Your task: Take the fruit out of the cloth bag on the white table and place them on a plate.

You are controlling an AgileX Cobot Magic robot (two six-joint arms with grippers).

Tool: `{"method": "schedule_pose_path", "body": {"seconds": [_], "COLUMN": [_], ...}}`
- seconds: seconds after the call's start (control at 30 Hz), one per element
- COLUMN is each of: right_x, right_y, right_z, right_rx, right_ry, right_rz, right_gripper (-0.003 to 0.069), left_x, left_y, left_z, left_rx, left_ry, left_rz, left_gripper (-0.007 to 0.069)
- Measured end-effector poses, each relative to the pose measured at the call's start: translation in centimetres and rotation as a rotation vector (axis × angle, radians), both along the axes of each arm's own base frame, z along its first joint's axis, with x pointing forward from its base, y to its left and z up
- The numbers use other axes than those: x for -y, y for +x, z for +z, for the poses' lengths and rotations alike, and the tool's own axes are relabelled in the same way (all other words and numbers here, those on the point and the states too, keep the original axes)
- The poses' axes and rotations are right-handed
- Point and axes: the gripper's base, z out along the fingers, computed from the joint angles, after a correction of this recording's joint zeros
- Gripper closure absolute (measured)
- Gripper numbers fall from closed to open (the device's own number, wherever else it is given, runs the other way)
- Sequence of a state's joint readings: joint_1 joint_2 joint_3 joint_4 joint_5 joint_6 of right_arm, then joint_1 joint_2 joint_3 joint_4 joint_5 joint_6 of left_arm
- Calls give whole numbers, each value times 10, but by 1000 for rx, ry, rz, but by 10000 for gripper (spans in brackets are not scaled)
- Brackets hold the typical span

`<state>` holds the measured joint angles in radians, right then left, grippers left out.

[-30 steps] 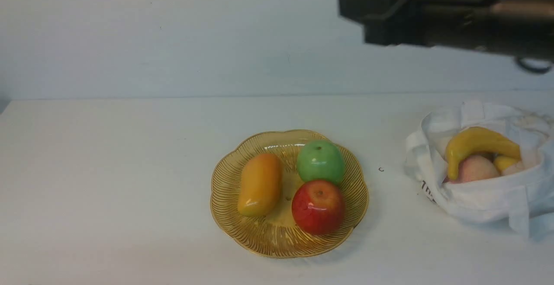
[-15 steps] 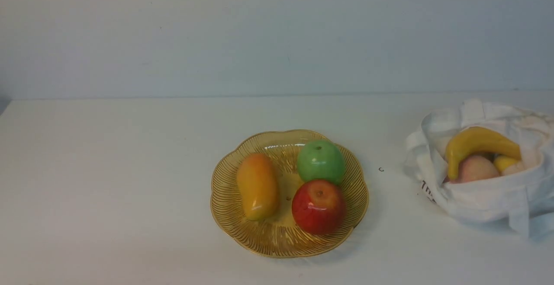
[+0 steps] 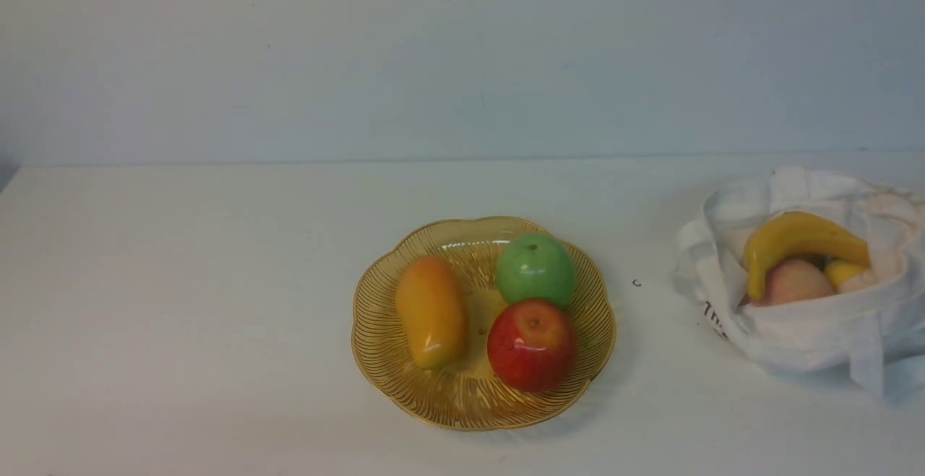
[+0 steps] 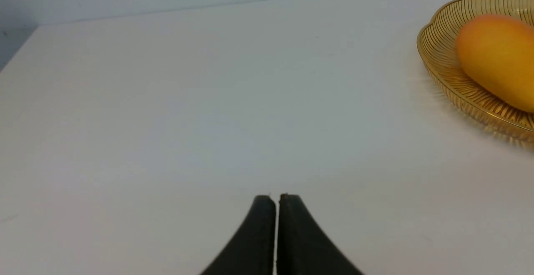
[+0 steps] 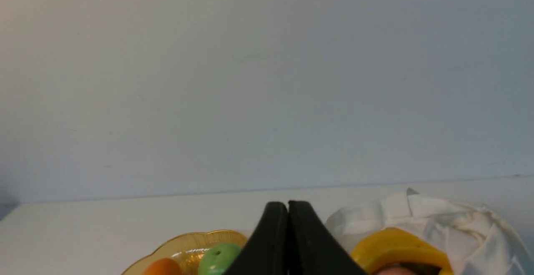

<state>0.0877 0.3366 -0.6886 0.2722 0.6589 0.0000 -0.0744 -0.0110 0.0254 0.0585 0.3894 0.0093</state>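
The left gripper (image 4: pixel 277 200) has its two black fingers (image 4: pixel 256 237) pressed together, only a hairline seam between them, and it tilts slightly downward. The right gripper (image 5: pixel 287 206) is closed too, its dark fingers (image 5: pixel 311 241) meeting tip to tip, pointing roughly level

The amber-gold plate (image 3: pixel 376 360), ribbed and scallop-rimmed, sat flat on the white table (image 3: pixel 181 303). On the plate's left side lay the oblong orange-yellow mango (image 3: pixel 431 311). A green apple (image 3: pixel 535 270) stood at its far right and a red apple (image 3: pixel 532 344) at its near right, the two touching. Right of the plate and apart from it, the white cloth bag (image 3: pixel 802 335) slumped open, holding a curved yellow banana (image 3: pixel 795 239) arched over a pale pink peach (image 3: pixel 795 281) and a small yellow piece (image 3: pixel 842 271).
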Motion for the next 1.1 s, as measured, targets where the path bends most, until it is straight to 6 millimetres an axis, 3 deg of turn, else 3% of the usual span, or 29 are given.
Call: {"method": "schedule_pose_path", "body": {"seconds": [0.13,0.47,0.67,0.7,0.9,1.1], "right_x": [0,10,18,18,19,18], "right_y": [3,17,9,9,2,2], "right_z": [-10,-37,-105,-108,-186,-189], "right_rx": [-23,87,43,34,-64,-78], "right_ry": [-21,-277,-354,-355,-354,-337], "right_rz": [-1,-104,-198,-198,-190,-186], "right_gripper": [670,670,670,670,670,670], "left_x": [0,0,0,0,0,0], "left_y": [0,0,0,0,0,0], "left_z": [0,0,0,0,0,0], "left_rx": [0,0,0,0,1,2], "left_ry": [0,0,0,0,0,0], "left_rz": [0,0,0,0,1,1], "left_gripper": [632,632,632,632,632,632]}}
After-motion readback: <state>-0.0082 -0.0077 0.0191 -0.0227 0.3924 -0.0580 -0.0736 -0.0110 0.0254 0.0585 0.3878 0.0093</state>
